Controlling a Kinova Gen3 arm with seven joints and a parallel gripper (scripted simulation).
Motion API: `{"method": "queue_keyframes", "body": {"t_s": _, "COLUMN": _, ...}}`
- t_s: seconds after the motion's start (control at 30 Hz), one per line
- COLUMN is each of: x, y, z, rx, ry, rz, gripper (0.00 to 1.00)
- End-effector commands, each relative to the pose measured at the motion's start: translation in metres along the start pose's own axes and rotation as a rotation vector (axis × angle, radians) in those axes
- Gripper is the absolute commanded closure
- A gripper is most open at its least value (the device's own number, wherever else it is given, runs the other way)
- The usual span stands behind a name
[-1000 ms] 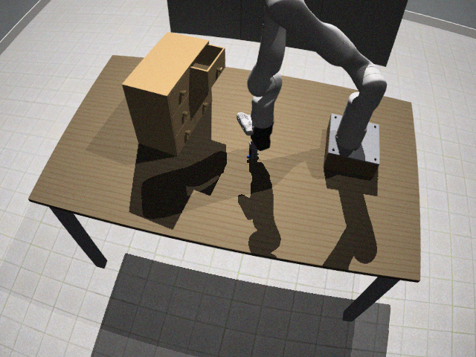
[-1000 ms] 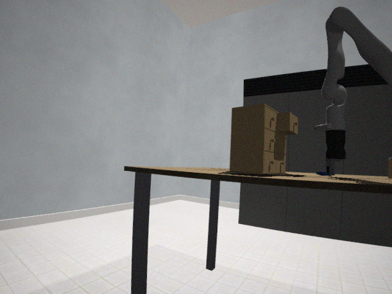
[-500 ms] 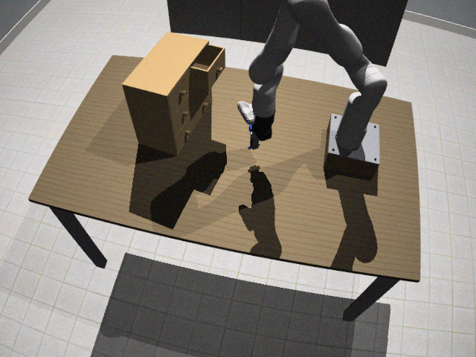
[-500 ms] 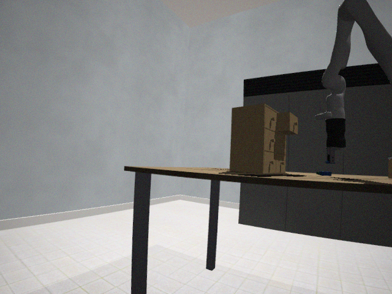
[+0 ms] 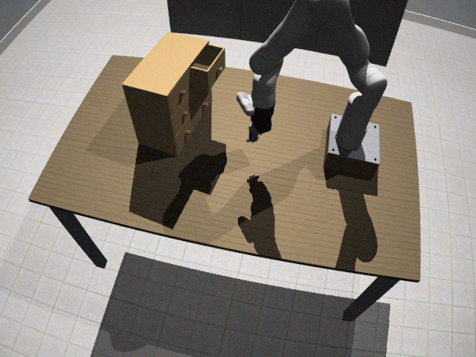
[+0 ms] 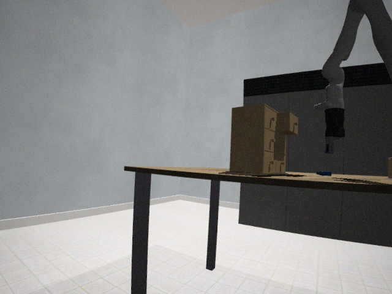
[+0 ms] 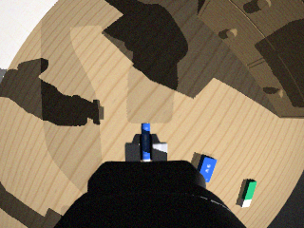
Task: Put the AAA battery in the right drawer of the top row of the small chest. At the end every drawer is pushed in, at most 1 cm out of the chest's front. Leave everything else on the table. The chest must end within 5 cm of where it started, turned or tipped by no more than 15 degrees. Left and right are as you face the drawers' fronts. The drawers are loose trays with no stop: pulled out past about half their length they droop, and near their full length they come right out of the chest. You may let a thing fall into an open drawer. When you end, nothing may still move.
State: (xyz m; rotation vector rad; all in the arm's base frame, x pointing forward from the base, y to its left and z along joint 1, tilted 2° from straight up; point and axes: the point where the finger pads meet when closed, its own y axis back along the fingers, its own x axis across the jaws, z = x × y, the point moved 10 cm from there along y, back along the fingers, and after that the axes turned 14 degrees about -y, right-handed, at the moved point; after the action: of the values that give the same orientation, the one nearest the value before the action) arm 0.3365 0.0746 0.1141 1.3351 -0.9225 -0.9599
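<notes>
The small wooden chest (image 5: 166,96) stands at the back left of the table. Its top-row right drawer (image 5: 208,59) is pulled out and looks empty; it also shows in the side view (image 6: 287,122). The other drawers look pushed in. My gripper (image 5: 252,137) (image 6: 329,148) points down, well above the table top, to the right of the chest's front. It is shut on the AAA battery (image 7: 146,141), a thin blue stick with a pale end that lies level between the fingers.
A small blue block (image 7: 207,166) and a green and white piece (image 7: 249,192) lie on the table below the gripper; the blue one also shows in the side view (image 6: 323,173). The arm's base block (image 5: 353,143) stands at the right.
</notes>
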Motion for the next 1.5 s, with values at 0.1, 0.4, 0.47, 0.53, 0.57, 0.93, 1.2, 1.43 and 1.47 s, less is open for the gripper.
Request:
{"method": "queue_keyframes", "body": {"t_s": 0.1, "x": -0.003, "y": 0.004, "z": -0.002, "rx": 0.002, "ry": 0.008, "rz": -0.001, "gripper": 0.76}}
{"method": "queue_keyframes", "body": {"t_s": 0.4, "x": -0.003, "y": 0.004, "z": -0.002, "rx": 0.002, "ry": 0.011, "rz": -0.001, "gripper": 0.76}}
{"method": "queue_keyframes", "body": {"t_s": 0.47, "x": -0.003, "y": 0.004, "z": -0.002, "rx": 0.002, "ry": 0.016, "rz": -0.001, "gripper": 0.76}}
{"method": "queue_keyframes", "body": {"t_s": 0.53, "x": -0.003, "y": 0.004, "z": -0.002, "rx": 0.002, "ry": 0.025, "rz": -0.001, "gripper": 0.76}}
{"method": "queue_keyframes", "body": {"t_s": 0.57, "x": -0.003, "y": 0.004, "z": -0.002, "rx": 0.001, "ry": 0.032, "rz": -0.002, "gripper": 0.76}}
{"method": "queue_keyframes", "body": {"t_s": 0.93, "x": -0.001, "y": 0.002, "z": -0.004, "rx": -0.008, "ry": 0.167, "rz": -0.008, "gripper": 0.76}}
{"method": "queue_keyframes", "body": {"t_s": 1.2, "x": 0.003, "y": 0.000, "z": -0.006, "rx": -0.017, "ry": 0.350, "rz": -0.018, "gripper": 0.76}}
{"method": "queue_keyframes", "body": {"t_s": 1.43, "x": 0.010, "y": -0.001, "z": -0.008, "rx": -0.024, "ry": 0.600, "rz": -0.031, "gripper": 0.76}}
{"method": "queue_keyframes", "body": {"t_s": 1.47, "x": 0.011, "y": -0.002, "z": -0.009, "rx": -0.024, "ry": 0.640, "rz": -0.033, "gripper": 0.76}}
